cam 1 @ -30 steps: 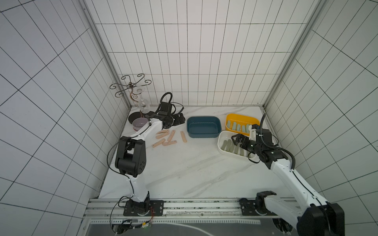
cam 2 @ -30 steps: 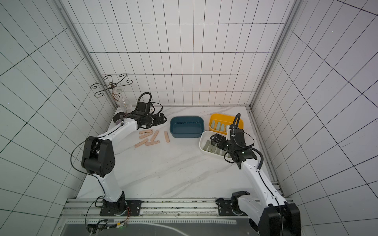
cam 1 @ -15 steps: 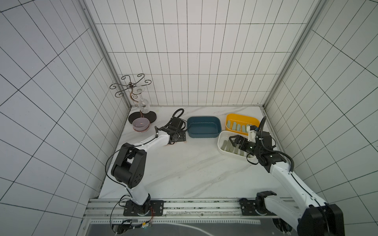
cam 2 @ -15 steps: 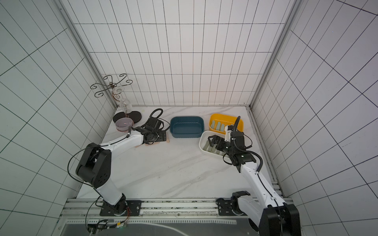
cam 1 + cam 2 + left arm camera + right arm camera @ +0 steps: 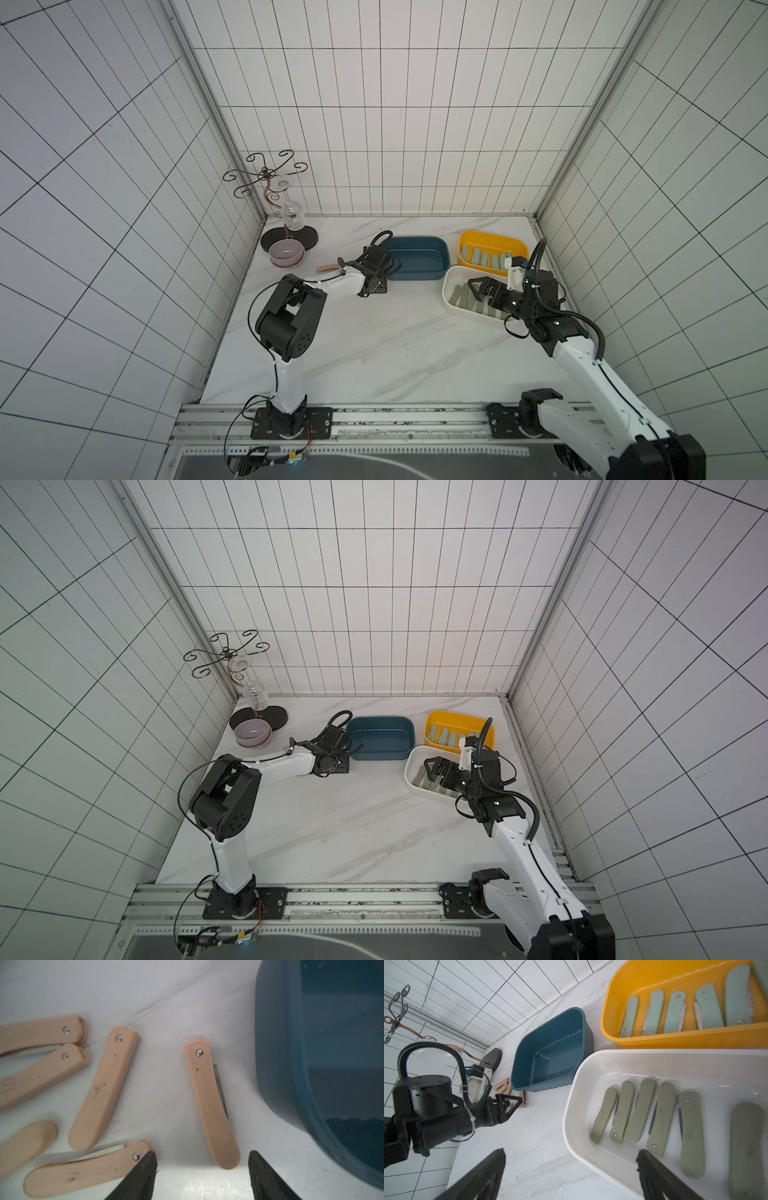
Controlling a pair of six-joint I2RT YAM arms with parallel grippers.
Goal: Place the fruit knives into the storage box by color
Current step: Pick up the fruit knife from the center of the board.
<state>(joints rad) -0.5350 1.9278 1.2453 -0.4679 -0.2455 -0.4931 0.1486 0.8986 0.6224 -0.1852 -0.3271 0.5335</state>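
White-tiled walls close in a marble tabletop [image 5: 374, 353], where the peach-pink knives [image 5: 104, 1084] lie loose just left of the empty blue box [image 5: 274, 1043]. The left gripper [image 5: 202, 1155] sits low, its jaws partly apart and holding nothing, straddling the rounded end of the pink knife [image 5: 209, 1105] nearest that box. It would do best to centre on this handle, stay clear of the neighbouring knife [image 5: 83, 1169] right by one fingertip, and pinch across the width, minding the exposed blade edge. The right gripper [image 5: 572, 1152] hangs wide open and empty by the left rim of the white box [image 5: 591, 1059], which holds the olive knives [image 5: 639, 1109].
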